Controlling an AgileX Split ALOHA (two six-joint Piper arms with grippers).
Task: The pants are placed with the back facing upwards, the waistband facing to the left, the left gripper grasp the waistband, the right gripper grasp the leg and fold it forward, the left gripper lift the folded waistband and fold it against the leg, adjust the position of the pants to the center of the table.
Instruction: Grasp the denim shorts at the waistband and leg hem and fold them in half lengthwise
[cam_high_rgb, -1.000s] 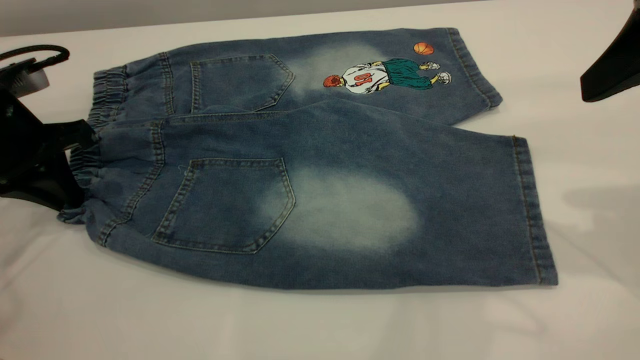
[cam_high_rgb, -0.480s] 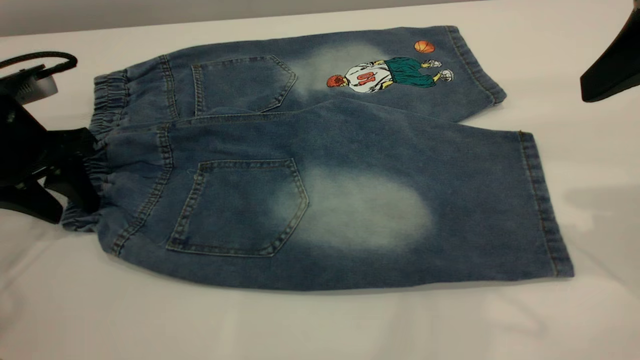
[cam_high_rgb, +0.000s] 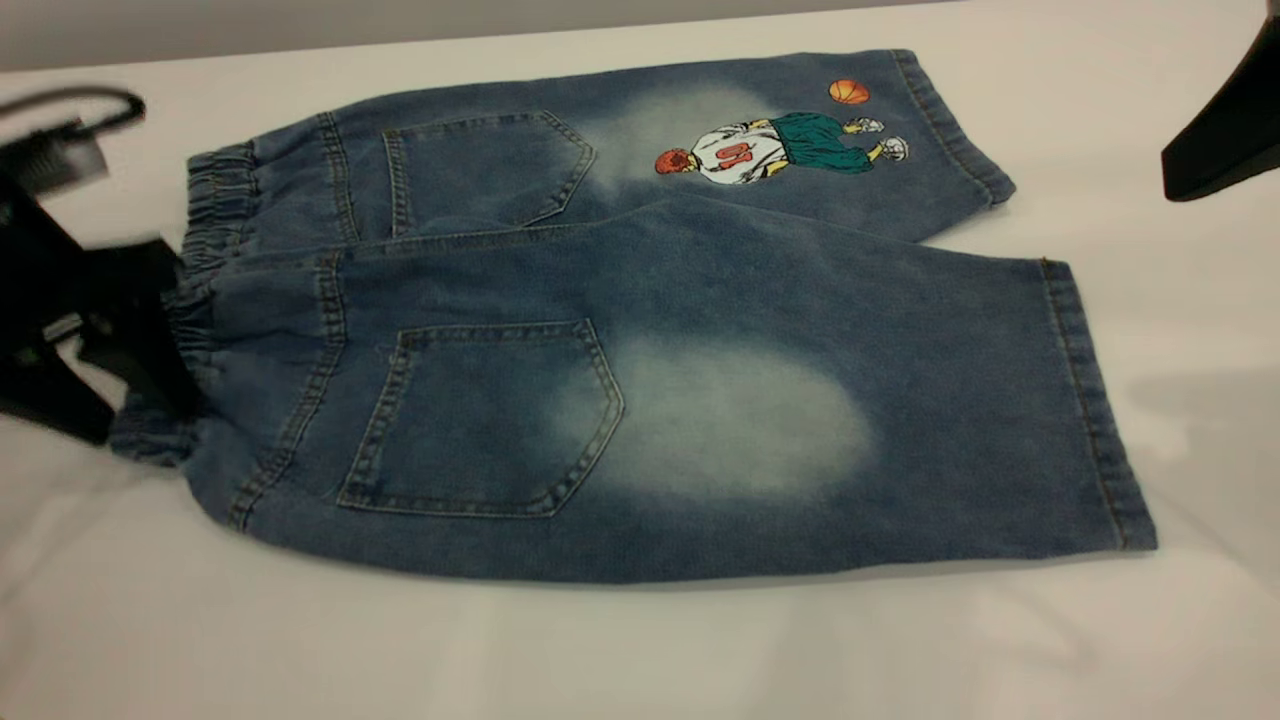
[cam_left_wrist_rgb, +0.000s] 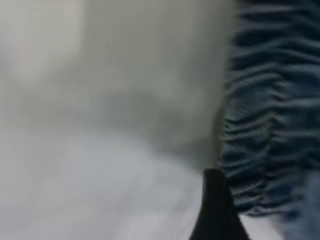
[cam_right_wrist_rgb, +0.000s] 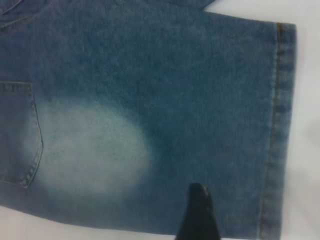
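1. Exterior view: the pants (cam_high_rgb: 640, 330) lay flat on the white counter (cam_high_rgb: 600, 650), back side up, with both back pockets showing. The gathered waistband (cam_high_rgb: 205, 260) pointed toward the view's left and the two leg hems toward its right. The far leg carried the basketball-player print (cam_high_rgb: 780, 148), and a faded whitish patch (cam_high_rgb: 730, 420) sat on the near leg beside the near pocket (cam_high_rgb: 490, 415). The left pincer (cam_high_rgb: 130, 320) was at the waistband's edge, its dark fingers touching the ruffled denim; whether they were pinching the fabric or merely spread beside it could not be told. The right pincer (cam_high_rgb: 1225, 135) hung at the view's right edge, well apart from the pants, with only part of its black body in view, so its jaws could not be judged.

2. Left wrist view: one dark fingertip (cam_left_wrist_rgb: 216, 210) showed just beside the waistband's ruffles (cam_left_wrist_rgb: 272, 110), with bare counter (cam_left_wrist_rgb: 100, 175) next to it. The grip itself could not be told.

3. Right wrist view: a single black fingertip (cam_right_wrist_rgb: 197, 212) hovered over the near leg, close to its stitched hem (cam_right_wrist_rgb: 280, 125) and the whitish patch (cam_right_wrist_rgb: 90, 147). The second finger was out of view.
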